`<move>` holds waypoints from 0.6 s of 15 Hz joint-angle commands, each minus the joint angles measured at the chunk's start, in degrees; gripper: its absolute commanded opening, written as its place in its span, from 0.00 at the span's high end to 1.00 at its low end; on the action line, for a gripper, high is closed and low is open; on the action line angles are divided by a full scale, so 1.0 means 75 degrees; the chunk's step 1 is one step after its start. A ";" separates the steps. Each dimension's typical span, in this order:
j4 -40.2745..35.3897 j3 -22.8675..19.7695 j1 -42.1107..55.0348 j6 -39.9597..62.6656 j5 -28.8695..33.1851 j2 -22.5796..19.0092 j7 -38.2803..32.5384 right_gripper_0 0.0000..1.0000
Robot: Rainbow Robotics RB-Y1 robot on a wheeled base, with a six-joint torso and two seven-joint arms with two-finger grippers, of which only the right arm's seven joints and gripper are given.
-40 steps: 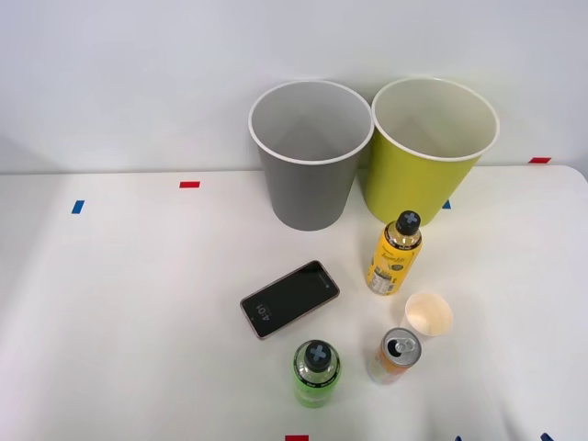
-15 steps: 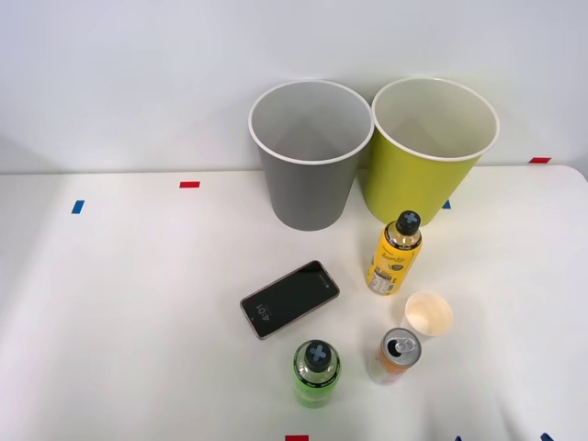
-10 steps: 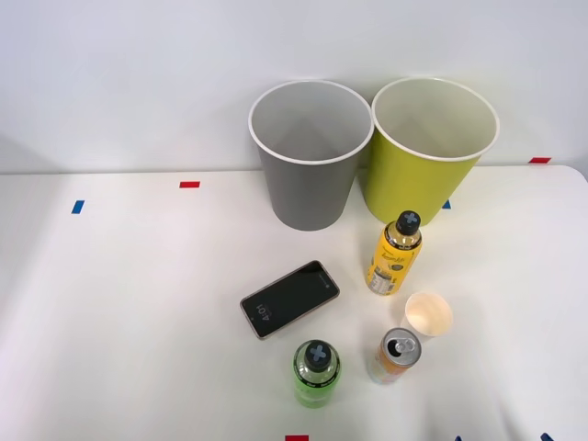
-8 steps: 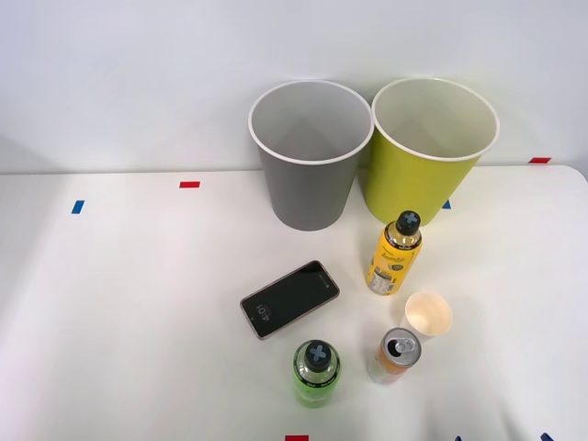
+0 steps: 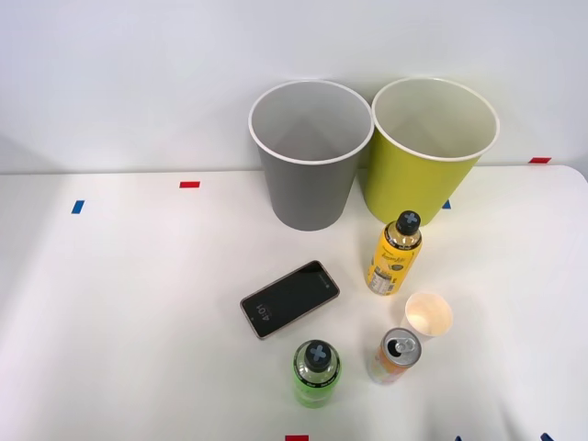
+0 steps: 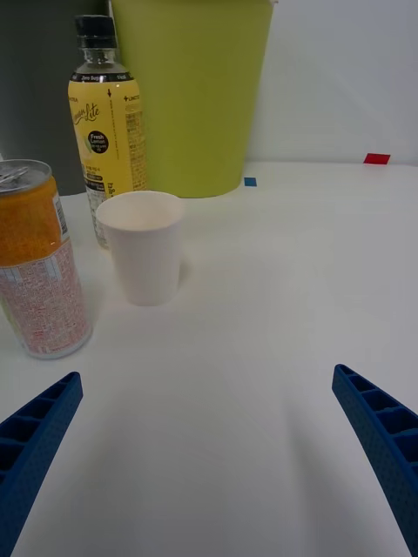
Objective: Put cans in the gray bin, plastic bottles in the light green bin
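Note:
The gray bin [image 5: 310,156] and the light green bin [image 5: 428,152] stand side by side at the back of the white table. In front of the green bin [image 6: 192,91] stands the yellow bottle [image 5: 395,254] [image 6: 106,122]. A green bottle [image 5: 316,371] stands near the front edge, with the orange can [image 5: 395,356] [image 6: 37,261] to its right. My right gripper [image 6: 209,452] is open near the table surface, its blue fingers [image 6: 381,435] spread wide, nothing between them. The can stands just ahead of one finger.
A pale paper cup [image 5: 427,315] [image 6: 141,246] stands between the can and the yellow bottle. A dark phone [image 5: 289,298] lies flat mid-table. Red and blue tape marks [image 5: 189,185] dot the tabletop. A white wall rises behind the bins.

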 commanded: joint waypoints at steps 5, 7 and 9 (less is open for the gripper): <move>0.0400 0.0008 -0.0564 -0.0149 -0.0069 -0.0658 0.0070 0.00; 0.0400 0.0219 -0.0681 -0.0360 -0.0174 -0.0986 0.0023 0.00; 0.0400 0.0207 -0.0670 -0.0407 -0.0256 -0.1022 0.0012 0.00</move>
